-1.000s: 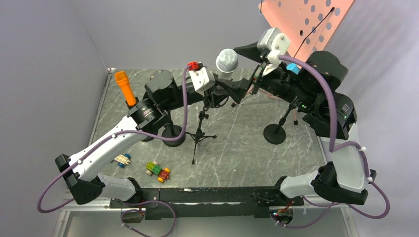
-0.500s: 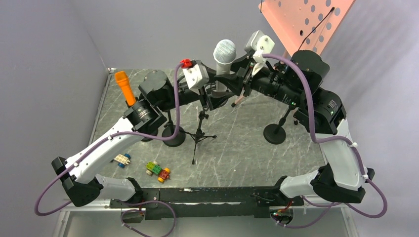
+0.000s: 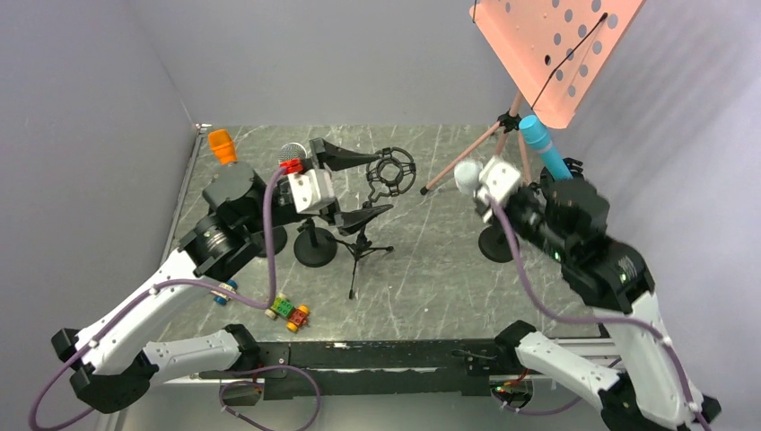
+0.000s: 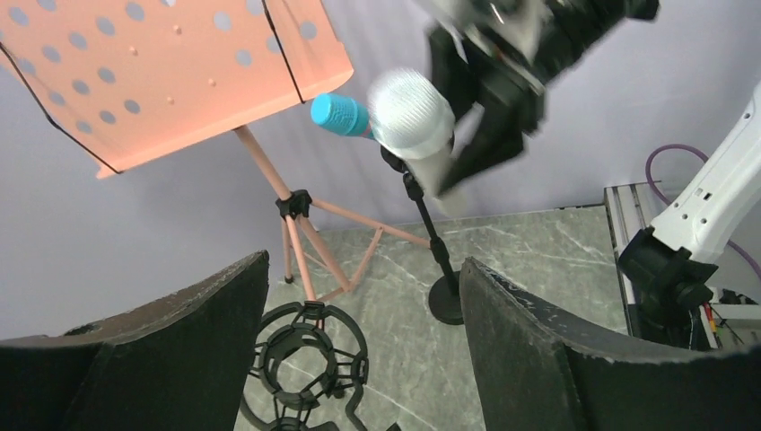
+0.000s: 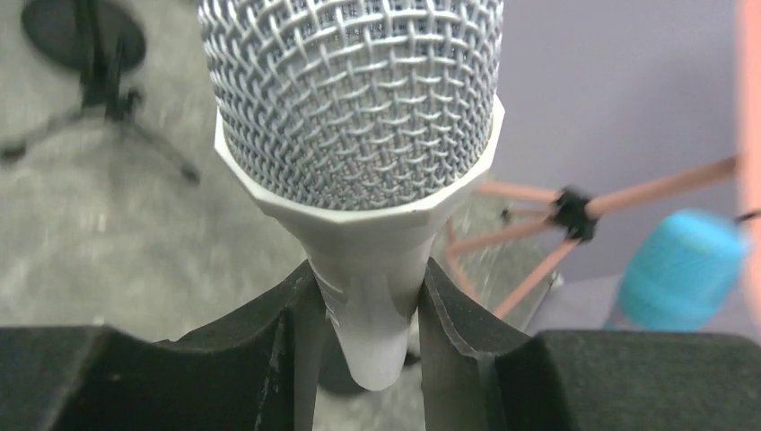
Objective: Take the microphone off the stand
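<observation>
The white microphone (image 5: 354,99) with its grey mesh head is out of the stand, its handle pinched in my right gripper (image 5: 370,346), which is shut on it. From above, the microphone (image 3: 464,172) hangs over the table right of the stand. The stand (image 3: 359,244) is a small black tripod, and its ring-shaped shock mount (image 3: 392,171) is empty. My left gripper (image 3: 372,184) stands open just left of the mount with nothing in it. The left wrist view has the empty mount (image 4: 305,359) between the wide-apart fingers (image 4: 574,359).
An orange music stand (image 3: 556,45) rises at the back right, with a blue microphone (image 3: 543,148) on a round-base stand (image 3: 500,242) beside it. An orange microphone (image 3: 220,144) and a grey one (image 3: 290,153) stand at the left. Toy cars (image 3: 287,310) lie near the front.
My right gripper shut on the microphone, lifted it out of the mount and carried it right. My left gripper opened and drew back left from the mount.
</observation>
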Controlling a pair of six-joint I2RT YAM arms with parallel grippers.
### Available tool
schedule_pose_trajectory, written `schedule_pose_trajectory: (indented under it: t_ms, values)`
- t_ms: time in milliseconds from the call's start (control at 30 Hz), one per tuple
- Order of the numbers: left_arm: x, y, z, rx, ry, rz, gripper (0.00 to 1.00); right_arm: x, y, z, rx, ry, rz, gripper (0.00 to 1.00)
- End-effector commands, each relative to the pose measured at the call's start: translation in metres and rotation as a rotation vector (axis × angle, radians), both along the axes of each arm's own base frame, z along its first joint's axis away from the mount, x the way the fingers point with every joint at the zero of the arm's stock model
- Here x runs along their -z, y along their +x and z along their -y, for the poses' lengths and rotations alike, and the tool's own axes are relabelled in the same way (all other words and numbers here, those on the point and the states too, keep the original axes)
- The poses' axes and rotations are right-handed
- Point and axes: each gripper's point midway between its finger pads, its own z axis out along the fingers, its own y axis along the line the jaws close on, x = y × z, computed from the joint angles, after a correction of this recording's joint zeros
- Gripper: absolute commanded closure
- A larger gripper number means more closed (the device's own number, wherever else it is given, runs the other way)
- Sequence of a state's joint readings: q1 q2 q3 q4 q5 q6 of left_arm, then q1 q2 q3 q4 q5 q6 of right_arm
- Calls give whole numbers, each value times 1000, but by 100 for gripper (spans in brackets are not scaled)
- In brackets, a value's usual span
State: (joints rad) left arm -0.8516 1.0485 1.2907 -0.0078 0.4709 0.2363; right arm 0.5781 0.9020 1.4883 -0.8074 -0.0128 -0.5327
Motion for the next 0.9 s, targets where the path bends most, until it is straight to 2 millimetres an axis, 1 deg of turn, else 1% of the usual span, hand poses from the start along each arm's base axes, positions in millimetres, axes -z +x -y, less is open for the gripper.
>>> schedule_pose_trajectory:
  t_ms: [0,33,67,167,233,267,367,500,567,633,700,767,867]
  values:
    - [-4,-12,-8,45,28,81,19,83,-40,38,-29,-250,-94,100]
    - [-5,-12,-9,46,28,93,19,110,-44,45,-26,-315,-145,100]
    - [-6,-13,-9,50,28,101,19,136,-54,52,-53,-398,-206,100]
    - [-11,-16,-9,62,20,112,19,199,-76,71,-157,-623,-341,100]
    - [-14,-17,-9,67,17,117,19,234,-85,87,-214,-787,-429,100]
    - [-15,-18,-10,67,16,119,19,249,-88,94,-234,-854,-471,100]
    - [-13,-17,-11,64,17,116,19,285,-94,108,-280,-971,-583,100]
    - [-12,-16,-15,61,17,103,19,305,-92,112,-325,-985,-661,100]
    - [-12,-15,-17,53,18,100,19,314,-89,119,-323,-1005,-683,100]
    - [-13,-13,-20,42,16,101,19,327,-87,132,-319,-1060,-711,100]
    - [-16,-11,-21,36,8,103,19,342,-91,149,-343,-1141,-772,100]
    - [-17,-11,-21,36,3,102,19,356,-95,160,-376,-1176,-819,100]
    - [-18,-11,-21,40,-1,101,19,374,-94,173,-422,-1217,-835,100]
